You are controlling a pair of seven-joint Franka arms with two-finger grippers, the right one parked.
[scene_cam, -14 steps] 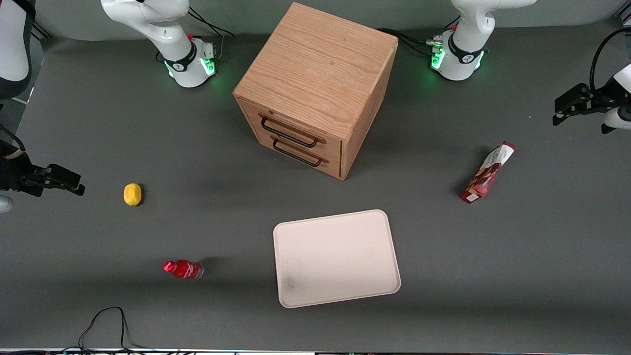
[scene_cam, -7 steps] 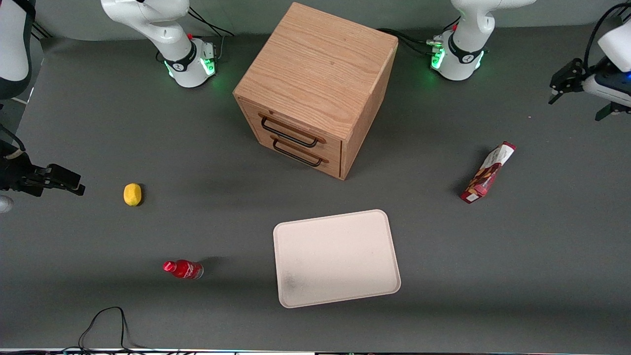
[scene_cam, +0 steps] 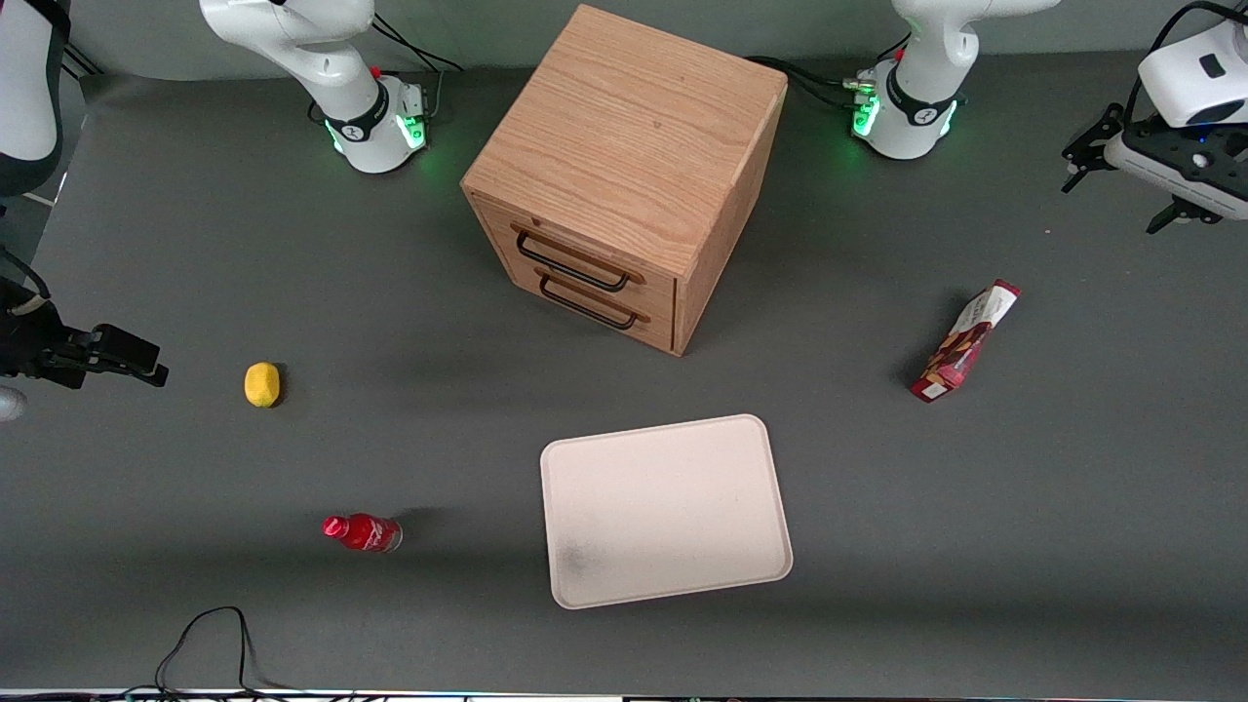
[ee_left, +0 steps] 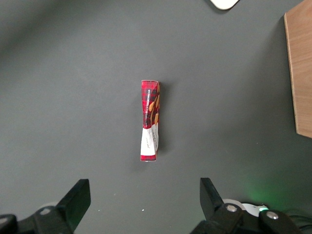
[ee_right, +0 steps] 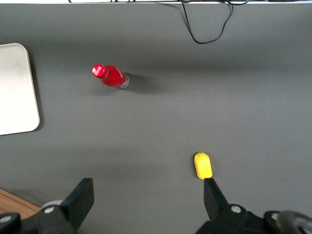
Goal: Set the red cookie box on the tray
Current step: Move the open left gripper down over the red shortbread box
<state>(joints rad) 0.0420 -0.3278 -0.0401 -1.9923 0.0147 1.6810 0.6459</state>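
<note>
The red cookie box (scene_cam: pixel 963 341) lies on the grey table toward the working arm's end, its white-panelled end pointing away from the front camera. In the left wrist view the red cookie box (ee_left: pixel 149 121) is seen from high above, ahead of the fingertips. My gripper (scene_cam: pixel 1112 203) hangs well above the table, farther from the front camera than the box and apart from it. The gripper (ee_left: pixel 144 197) is open with nothing between its fingers. The cream tray (scene_cam: pixel 663 507) lies flat nearer the front camera, in front of the cabinet, and one corner of the tray (ee_left: pixel 225 3) shows in the wrist view.
A wooden two-drawer cabinet (scene_cam: pixel 624 166) stands mid-table, between the arms' bases. A yellow lemon (scene_cam: pixel 261 383) and a small red bottle (scene_cam: pixel 362 532) lie toward the parked arm's end. A black cable (scene_cam: pixel 205 634) loops at the table's near edge.
My gripper has swung away from the front camera and a little toward the table's middle, turning to face down. The cookie box and tray have not moved.
</note>
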